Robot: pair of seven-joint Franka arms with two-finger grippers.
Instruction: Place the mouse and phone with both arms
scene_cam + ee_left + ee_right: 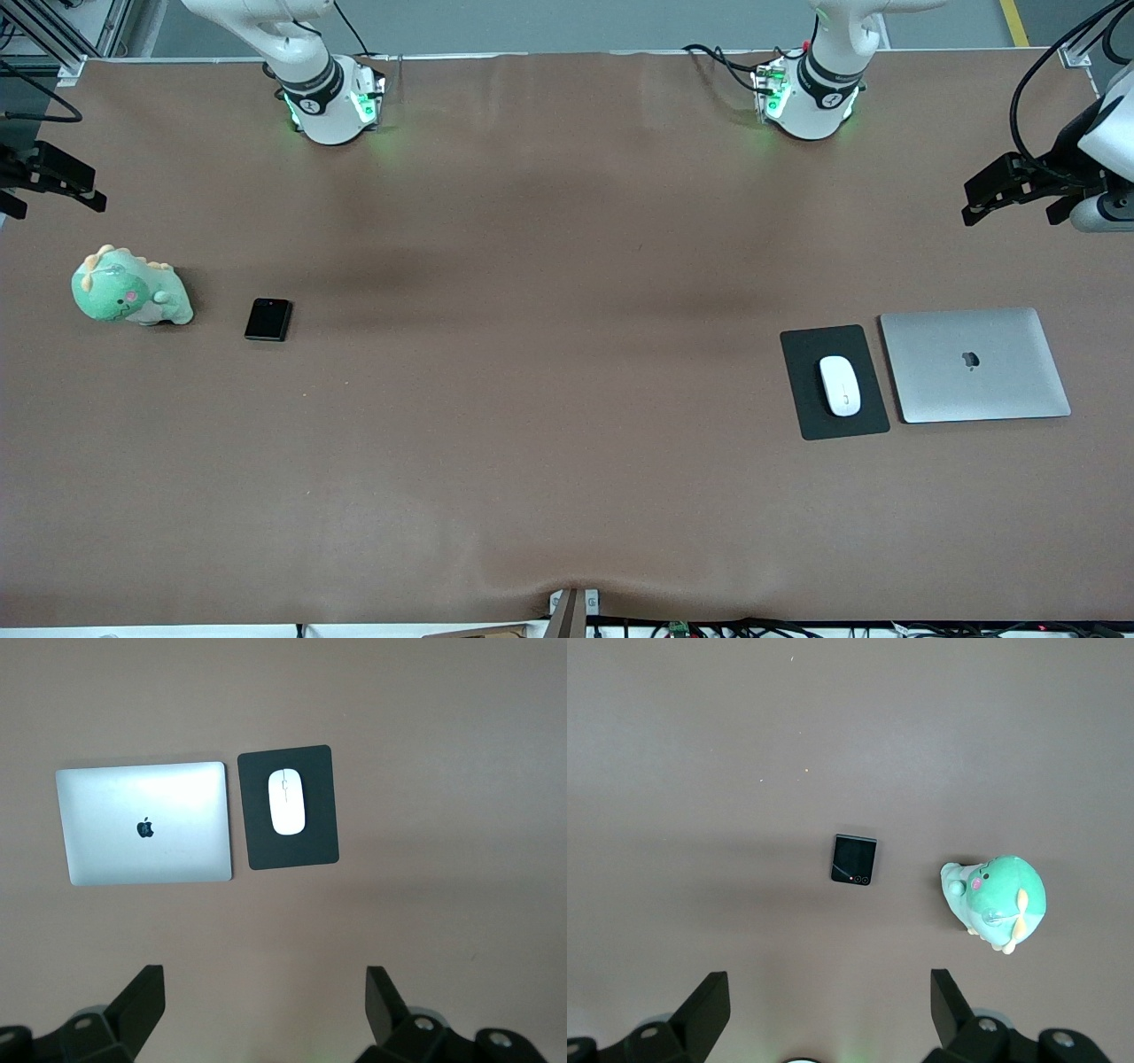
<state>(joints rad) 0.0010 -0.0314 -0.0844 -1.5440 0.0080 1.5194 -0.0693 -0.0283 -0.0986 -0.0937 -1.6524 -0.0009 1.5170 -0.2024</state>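
While both grippers (pixel 264 1010) (pixel 830 1010) hover open, mouse (pixel 839 385) on pad (pixel 811 416) — phone (pixel 267 319) apart

The mouse (pixel 840 385), a glossy white oval with a thin grey centre line, lies flat on a dark pad toward the left arm's end of the table. The phone (pixel 268 319), a black, nearly square folded slab, lies flat toward the right arm's end.

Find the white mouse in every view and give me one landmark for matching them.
Front view: the mouse lies on the dark pad, toward the left arm's end of the table.
Left wrist view: the mouse lies on the same pad.
Right wrist view: not in it.
Shared landmark: the closed silver laptop beside the pad.
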